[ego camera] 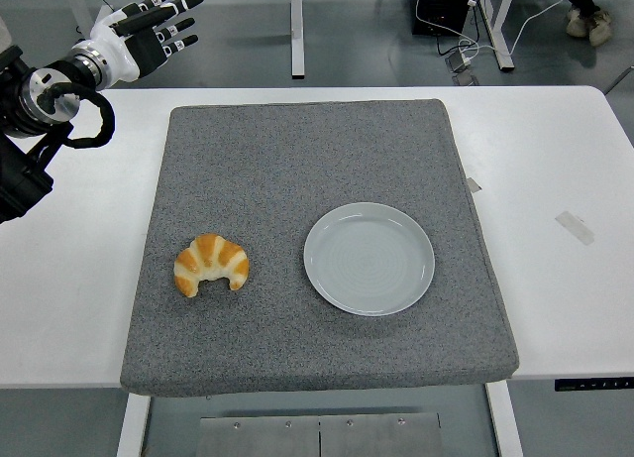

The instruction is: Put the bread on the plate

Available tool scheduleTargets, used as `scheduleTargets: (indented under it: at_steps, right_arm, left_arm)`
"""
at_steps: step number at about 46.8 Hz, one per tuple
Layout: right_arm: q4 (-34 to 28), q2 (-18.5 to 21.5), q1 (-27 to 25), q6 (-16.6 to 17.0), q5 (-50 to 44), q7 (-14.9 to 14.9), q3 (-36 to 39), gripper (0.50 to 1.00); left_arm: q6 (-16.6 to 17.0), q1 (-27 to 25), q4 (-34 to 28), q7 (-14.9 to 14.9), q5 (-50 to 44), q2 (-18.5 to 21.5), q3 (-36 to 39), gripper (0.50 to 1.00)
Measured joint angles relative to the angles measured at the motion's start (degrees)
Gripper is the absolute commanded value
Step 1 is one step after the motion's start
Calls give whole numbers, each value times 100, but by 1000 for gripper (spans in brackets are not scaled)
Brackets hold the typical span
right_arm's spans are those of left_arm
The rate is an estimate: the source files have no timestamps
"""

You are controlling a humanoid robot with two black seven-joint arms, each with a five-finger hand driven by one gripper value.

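the croissant (211,265) lay on the grey mat (297,160) at about 8 o'clock, just beside the empty plate (369,258) at 5 o'clock. the left hand (149,29) hovered at 11 o'clock, fingers spread wide, holding nothing. a good reach would descend over the croissant's arched back and pinch gently. the mat covered a white tabletop (555,150); grey floor, desk legs and cables lay beyond.

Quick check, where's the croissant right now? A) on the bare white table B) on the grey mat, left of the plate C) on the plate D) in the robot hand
B: the croissant lies on the grey mat, left of the empty plate, untouched; the left robot hand is far off, open.
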Motion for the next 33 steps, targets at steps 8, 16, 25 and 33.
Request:
scheduleTargets:
  at_steps: [8, 16, 25, 33]
  right_arm:
    - [0, 0, 3, 0, 0, 1, 0, 1000]
    - [0, 0, 0, 0, 0, 1, 0, 1000]
    - [0, 0, 1, 0, 0, 1, 1, 1000]
    - [0, 0, 2, 0, 0, 1, 1, 1000]
  left_arm:
    - [-675, -51, -4, -2, 1110, 370, 212, 986]
    - [-1684, -62, -29, -32, 2199, 794, 661, 986]
    - [-2617, -257, -165, -327, 3438, 1185, 1305, 986]
    - [-2825, -584, -239, -1092, 4337, 1201, 2007, 984]
